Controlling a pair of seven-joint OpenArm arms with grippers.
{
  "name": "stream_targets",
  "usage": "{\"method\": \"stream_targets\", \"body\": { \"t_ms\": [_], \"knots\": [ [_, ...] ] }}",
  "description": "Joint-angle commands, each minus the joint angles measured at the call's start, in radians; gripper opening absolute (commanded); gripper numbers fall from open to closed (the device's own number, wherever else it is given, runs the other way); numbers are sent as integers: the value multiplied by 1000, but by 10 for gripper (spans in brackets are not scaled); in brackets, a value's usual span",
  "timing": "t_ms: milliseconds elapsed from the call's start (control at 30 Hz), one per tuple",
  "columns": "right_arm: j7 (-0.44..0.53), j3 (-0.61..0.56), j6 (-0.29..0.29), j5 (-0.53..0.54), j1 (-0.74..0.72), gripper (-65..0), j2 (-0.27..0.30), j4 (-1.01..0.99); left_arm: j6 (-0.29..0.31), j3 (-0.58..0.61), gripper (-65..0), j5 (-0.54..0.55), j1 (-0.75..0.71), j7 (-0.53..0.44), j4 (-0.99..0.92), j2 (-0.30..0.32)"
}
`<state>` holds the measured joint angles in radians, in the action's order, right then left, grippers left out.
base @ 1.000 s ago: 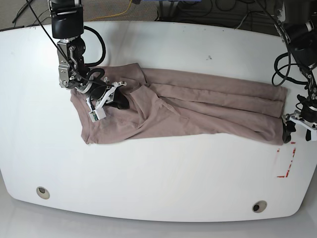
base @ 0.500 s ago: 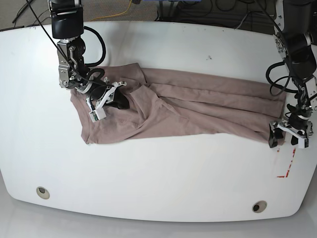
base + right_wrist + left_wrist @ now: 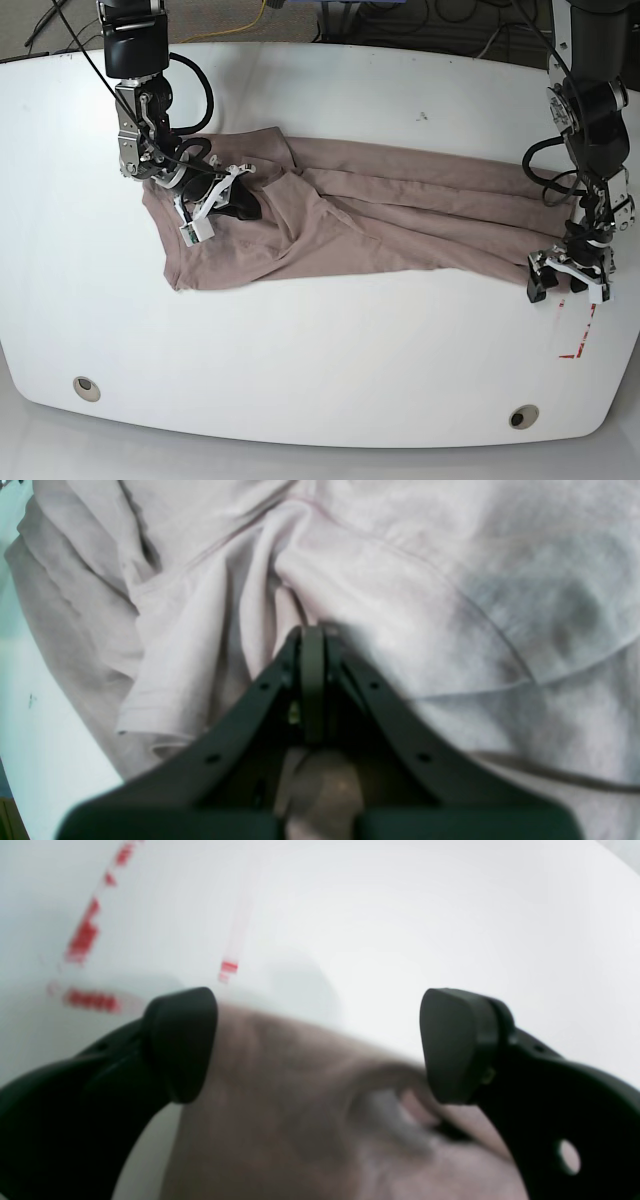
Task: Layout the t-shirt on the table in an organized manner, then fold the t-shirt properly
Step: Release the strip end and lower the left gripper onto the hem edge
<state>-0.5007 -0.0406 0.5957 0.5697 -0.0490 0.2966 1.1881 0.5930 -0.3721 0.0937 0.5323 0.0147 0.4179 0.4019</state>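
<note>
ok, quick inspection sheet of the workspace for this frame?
Surface: white table, red tape mark near its right edge, two grommet holes along the front.
Job's things: mauve t-shirt stretched in a long wrinkled band across the table, not flat, not folded.
Clutter: nothing seen.
End effectors: right end effector shut on a fold of the t-shirt near its bunched end; left end effector open, jaws either side of the opposite corner, not gripping.
Cables: black cables looped along both arms; none on the table.
Surroundings: floor with loose cables behind the table.
</note>
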Motion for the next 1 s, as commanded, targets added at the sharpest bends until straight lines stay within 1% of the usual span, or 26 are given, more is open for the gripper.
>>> {"method": "stream_targets", "body": {
  "t_ms": [0, 167, 267, 433, 800, 900, 967],
  "knots": [
    [-109, -8, -29, -86, 13, -650, 13, -12, -20, -3, -57, 16, 32, -22, 6, 16],
    [-109, -8, -29, -86, 13, -650, 13, -12, -64, -5, -57, 16, 30, -22, 6, 4],
    [-109, -8, -27, -86, 13, -650, 14, -12, -77, -5, -57, 15, 27, -22, 6, 1],
    [-109, -8, -27, -86, 13, -650, 14, -12, -87, -5, -57, 13, 9, -22, 5, -1],
    [-109, -8, -27, -86, 13, -650, 14, -12, -83, -3, -62, 11, 7, -19, 5, -18],
    [-109, -8, -27, -86, 13, -650, 14, -12, -83, -3, -115, 13, 7, -19, 5, -19],
    [-109, -8, -27, -86, 13, -650, 14, -12, -83, -3, -189, 13, 7, -19, 5, -19]
  ]
}}
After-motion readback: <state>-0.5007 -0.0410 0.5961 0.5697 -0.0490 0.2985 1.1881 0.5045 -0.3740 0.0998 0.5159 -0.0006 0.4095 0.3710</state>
